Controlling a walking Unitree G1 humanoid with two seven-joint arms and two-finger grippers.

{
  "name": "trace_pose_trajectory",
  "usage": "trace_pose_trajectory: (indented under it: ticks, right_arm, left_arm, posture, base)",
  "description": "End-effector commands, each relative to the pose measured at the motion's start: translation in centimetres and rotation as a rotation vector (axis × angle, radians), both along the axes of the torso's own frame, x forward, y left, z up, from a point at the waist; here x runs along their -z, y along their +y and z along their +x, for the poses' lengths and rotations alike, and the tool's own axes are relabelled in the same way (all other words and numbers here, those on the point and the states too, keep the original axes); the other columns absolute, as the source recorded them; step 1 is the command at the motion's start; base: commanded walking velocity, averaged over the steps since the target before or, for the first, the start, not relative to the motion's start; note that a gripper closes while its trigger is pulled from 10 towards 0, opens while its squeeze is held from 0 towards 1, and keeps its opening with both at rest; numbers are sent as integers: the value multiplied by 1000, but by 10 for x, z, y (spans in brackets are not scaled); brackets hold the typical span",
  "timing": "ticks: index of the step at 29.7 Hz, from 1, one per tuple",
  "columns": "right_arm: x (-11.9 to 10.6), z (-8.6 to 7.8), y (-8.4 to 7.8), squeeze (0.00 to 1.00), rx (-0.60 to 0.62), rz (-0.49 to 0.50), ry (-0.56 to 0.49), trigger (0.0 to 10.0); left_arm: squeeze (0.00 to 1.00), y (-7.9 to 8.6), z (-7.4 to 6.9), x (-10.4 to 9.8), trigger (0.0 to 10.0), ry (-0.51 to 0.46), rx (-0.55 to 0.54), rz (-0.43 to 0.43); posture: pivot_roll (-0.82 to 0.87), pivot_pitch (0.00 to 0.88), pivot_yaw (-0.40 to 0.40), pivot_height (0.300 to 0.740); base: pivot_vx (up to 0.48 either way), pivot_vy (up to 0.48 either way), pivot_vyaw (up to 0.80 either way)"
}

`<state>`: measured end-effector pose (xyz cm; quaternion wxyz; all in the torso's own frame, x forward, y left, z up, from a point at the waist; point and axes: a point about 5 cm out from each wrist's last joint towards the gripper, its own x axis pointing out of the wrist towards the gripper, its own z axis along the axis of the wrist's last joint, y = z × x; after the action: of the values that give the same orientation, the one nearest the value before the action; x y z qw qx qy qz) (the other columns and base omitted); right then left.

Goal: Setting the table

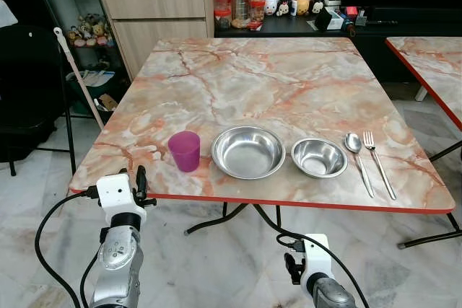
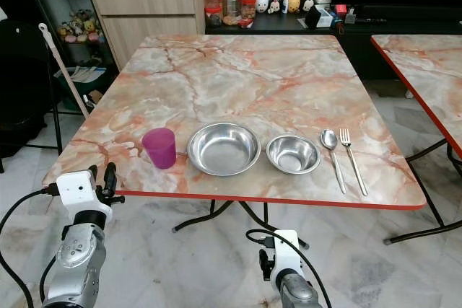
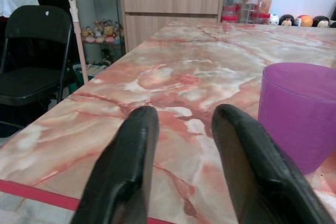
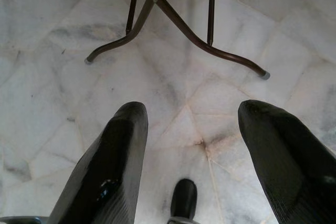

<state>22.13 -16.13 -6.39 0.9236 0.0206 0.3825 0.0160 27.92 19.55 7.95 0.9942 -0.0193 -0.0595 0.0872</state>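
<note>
A row of tableware lies along the near edge of the marble-patterned table [image 1: 253, 77]: a purple cup [image 1: 185, 151], a large steel bowl [image 1: 247, 152], a small steel bowl [image 1: 318, 157], then a spoon [image 1: 357, 158] and a fork [image 1: 378, 160] side by side. My left gripper [image 3: 184, 116] is open at the table's near left corner, a little above the tabletop; the purple cup [image 3: 299, 114] stands just ahead and to its right, untouched. Below the table's front edge my right gripper [image 4: 191, 111] hangs open, pointing down at the floor with nothing between its fingers.
The table's dark metal legs [image 4: 173, 17] cross over the tiled floor under it. A second marble table [image 1: 433, 63] stands to the right. Behind are a wooden cabinet [image 1: 155, 12], jars [image 1: 240, 1] and a dark shelf. A black folding chair [image 3: 31, 51] and a mop handle [image 1: 76, 77] stand left.
</note>
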Motion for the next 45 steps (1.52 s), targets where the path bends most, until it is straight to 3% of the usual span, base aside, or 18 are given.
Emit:
trace_pose_trajectory:
  ticks: [1, 18, 19, 25, 41, 45]
  right_arm:
    - [0, 0, 0, 0, 10, 3, 2, 10000]
    - [2, -3, 2, 0, 11, 8, 7, 10000]
    - [2, -3, 2, 0, 1, 6, 8, 10000]
    - [2, -3, 3, 0, -8, 8, 2, 10000]
    - [3, -5, 4, 0, -25, 0, 10, 10000]
    - [2, -4, 4, 0, -21, 3, 7, 10000]
  left_arm:
    - [1000, -1, 5, -7, 10000, -16, 8, -15]
    - [1000, 4, 8, -10, 10000, -15, -16, -44]
    - [0, 4, 7, -10, 10000, -13, -17, -47]
    - [0, 7, 7, -11, 10000, -23, -38, -73]
    - [0, 7, 10, -16, 10000, -44, -32, -68]
    - [0, 11, 11, -19, 10000, -54, -52, -80]
  posture:
    - [65, 0, 17, 740]
    - [56, 1, 34, 740]
    - [56, 1, 34, 740]
    - [50, 0, 35, 740]
    - [50, 0, 37, 740]
    - [52, 0, 35, 740]
  base:
    - [0, 0, 0]
    - [0, 0, 0]
    - [0, 0, 0]
    - [0, 0, 0]
    - [0, -473, 0]
    - [0, 0, 0]
